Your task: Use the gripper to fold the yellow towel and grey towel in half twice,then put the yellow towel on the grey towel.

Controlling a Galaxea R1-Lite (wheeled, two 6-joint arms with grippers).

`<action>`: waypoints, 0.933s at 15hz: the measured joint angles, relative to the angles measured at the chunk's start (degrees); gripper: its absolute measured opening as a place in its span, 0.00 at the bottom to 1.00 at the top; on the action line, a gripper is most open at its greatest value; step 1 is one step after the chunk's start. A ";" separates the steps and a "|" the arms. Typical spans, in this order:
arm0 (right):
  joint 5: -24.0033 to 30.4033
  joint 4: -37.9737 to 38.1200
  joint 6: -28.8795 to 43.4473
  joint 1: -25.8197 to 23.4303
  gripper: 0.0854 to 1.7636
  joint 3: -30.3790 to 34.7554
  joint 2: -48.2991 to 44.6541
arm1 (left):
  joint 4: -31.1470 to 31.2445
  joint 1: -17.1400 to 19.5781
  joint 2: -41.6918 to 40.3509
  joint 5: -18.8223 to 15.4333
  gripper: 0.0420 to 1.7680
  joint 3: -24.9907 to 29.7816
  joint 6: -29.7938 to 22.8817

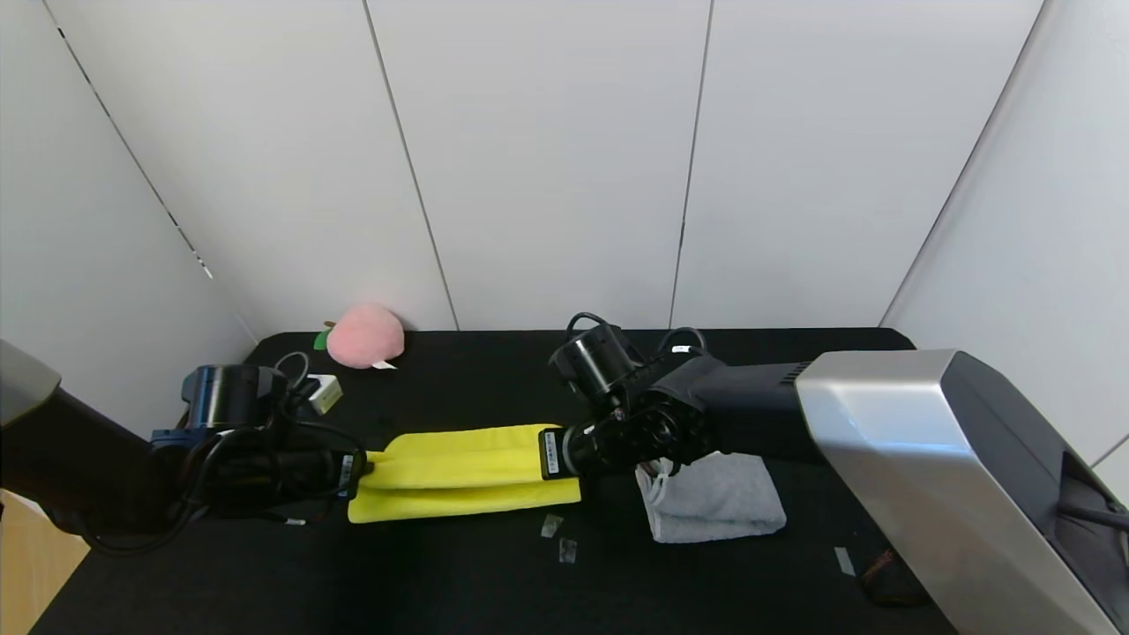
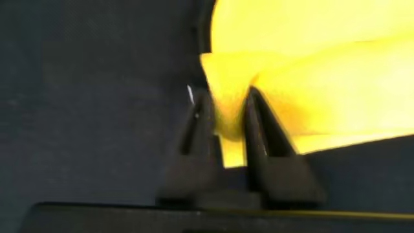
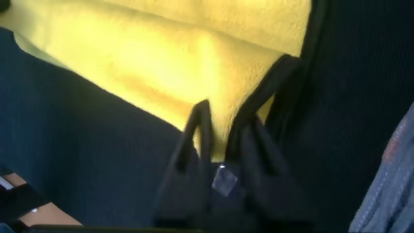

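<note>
The yellow towel point(image 1: 463, 472), folded into a long flat band, lies just left of the grey towel point(image 1: 719, 498), a thick folded wad, the two apart.

A black cloth-covered table point(image 1: 476, 582) fills the foreground; pale grey wall panels point(image 1: 547, 159) with thin vertical seams enclose it; light is even and diffuse.
</note>
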 joint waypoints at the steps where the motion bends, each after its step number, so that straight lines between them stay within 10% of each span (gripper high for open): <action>1: 0.00 -0.62 -0.71 -0.28 0.29 -0.02 0.10 | 0.33 -0.05 0.17 0.01 0.30 -0.74 0.16; 7: 0.09 -5.36 -3.69 -0.61 0.65 -0.11 0.43 | 0.82 -0.50 0.94 0.80 0.66 -5.46 0.43; 14: 0.00 -11.65 -5.63 -1.71 0.84 -0.27 1.37 | 0.88 -0.46 1.05 0.79 0.84 -7.47 0.38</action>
